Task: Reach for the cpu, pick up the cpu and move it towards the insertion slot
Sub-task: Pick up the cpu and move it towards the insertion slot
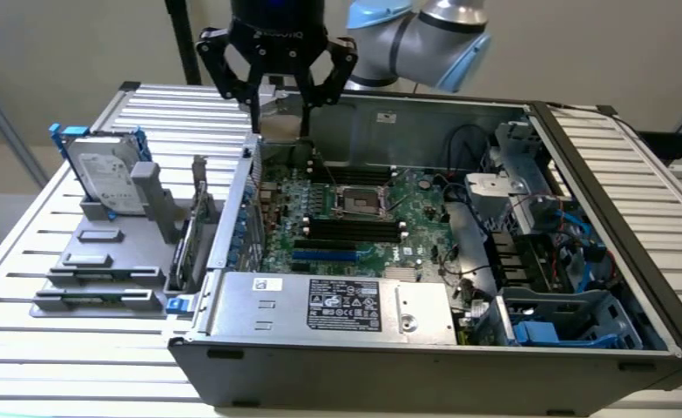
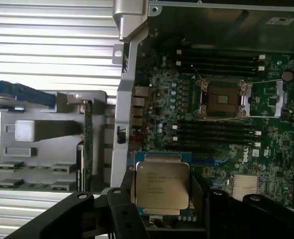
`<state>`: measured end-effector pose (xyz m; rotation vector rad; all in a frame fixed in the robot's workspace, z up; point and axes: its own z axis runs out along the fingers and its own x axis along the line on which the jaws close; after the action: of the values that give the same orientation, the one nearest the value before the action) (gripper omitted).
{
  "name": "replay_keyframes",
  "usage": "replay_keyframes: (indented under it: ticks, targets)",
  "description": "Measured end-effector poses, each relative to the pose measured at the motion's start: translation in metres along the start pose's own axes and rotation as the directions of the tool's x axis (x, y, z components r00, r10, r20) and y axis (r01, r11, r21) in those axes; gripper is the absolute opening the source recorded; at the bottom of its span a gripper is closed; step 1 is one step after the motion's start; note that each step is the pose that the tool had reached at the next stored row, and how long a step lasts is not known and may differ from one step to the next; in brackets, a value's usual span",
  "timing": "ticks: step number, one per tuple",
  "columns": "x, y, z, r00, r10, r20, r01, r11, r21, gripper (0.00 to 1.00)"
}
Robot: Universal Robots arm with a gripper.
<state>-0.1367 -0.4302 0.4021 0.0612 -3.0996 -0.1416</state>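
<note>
Pincer [image 1: 277, 109], top centre of the exterior view, grasps the cpu [image 2: 161, 185], printed lettering unreadable. Wrist view reveals "DELL" on the motherboard [image 2: 266, 149] and the insertion slot [image 2: 223, 99], well apart from the chip.

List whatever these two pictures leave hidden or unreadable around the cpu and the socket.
- cpu: printed lettering too small to read in the wrist view; its left and right edges sit behind the gripper fingers.
- cpu in the exterior view: a pale square between the gripper fingers, too small to confirm.
- insertion slot: pins in its dark centre too small to make out.
</note>
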Motion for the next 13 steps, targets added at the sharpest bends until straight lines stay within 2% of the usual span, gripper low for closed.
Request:
replay_keyframes:
  ticks: [7, 13]
  targets:
    - [-0.032, 0.0048, 0.0014, 1.0, 0.0, -0.0001, 0.0, 1.0, 0.0, 0.54]
    - [-0.055, 0.0185, 0.006, 1.0, 0.0, 0.0, 0.0, 1.0, 0.0, 0.54]
